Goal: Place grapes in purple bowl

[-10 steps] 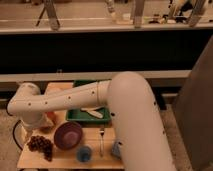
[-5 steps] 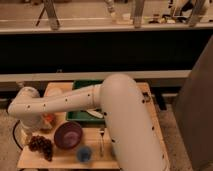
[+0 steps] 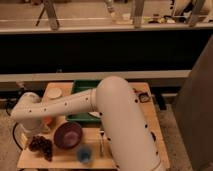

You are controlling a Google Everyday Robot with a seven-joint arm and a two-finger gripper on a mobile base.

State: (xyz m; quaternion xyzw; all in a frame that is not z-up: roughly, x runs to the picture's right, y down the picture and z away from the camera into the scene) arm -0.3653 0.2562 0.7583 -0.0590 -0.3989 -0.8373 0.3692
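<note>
Pincer (image 3: 36,135) (half hidden) above grapes (image 3: 43,146)

Table (image 3: 60,159): grapes (image 3: 42,146), purple bowl (image 3: 68,135), tray (image 3: 82,88); gripper (image 3: 37,133) over grapes

Gripper (image 3: 36,134): low over the grapes (image 3: 42,146), at the left front of the surface (image 3: 65,161).
Right of it: purple bowl (image 3: 68,135), mouth open upward.
Behind it: orange-red bowl (image 3: 47,120), close.
Further right: light-blue cup (image 3: 84,153).
Passage: bare wood between grapes and cup.
</note>
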